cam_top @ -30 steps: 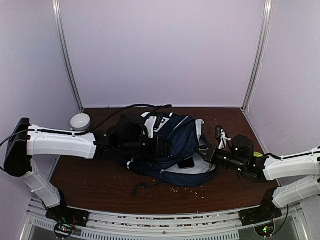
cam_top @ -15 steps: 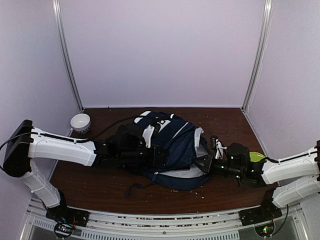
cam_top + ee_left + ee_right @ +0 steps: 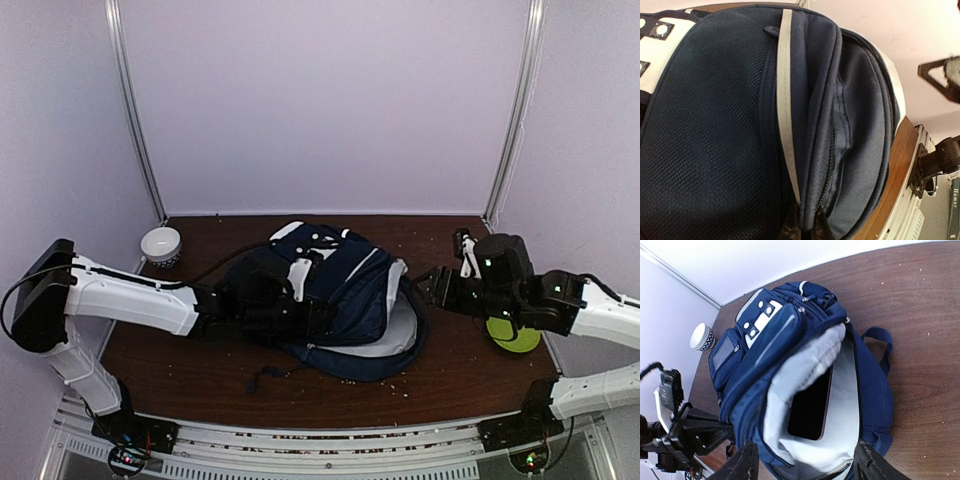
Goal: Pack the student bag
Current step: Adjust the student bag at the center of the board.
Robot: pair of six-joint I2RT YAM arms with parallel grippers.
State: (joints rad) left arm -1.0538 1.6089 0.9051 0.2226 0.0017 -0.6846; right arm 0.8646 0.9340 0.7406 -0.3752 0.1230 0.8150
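Left fingers are pinching the student bag by its striped front fold, apparently propping its grey-lined mouth open mid-worktop, while the right fingers are hovering spread beside that opening, facing the dark flat device inside.

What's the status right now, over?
Left gripper pinching student bag. Right gripper open, empty, over bag mouth. Dark tablet inside. Opening unobstructed.
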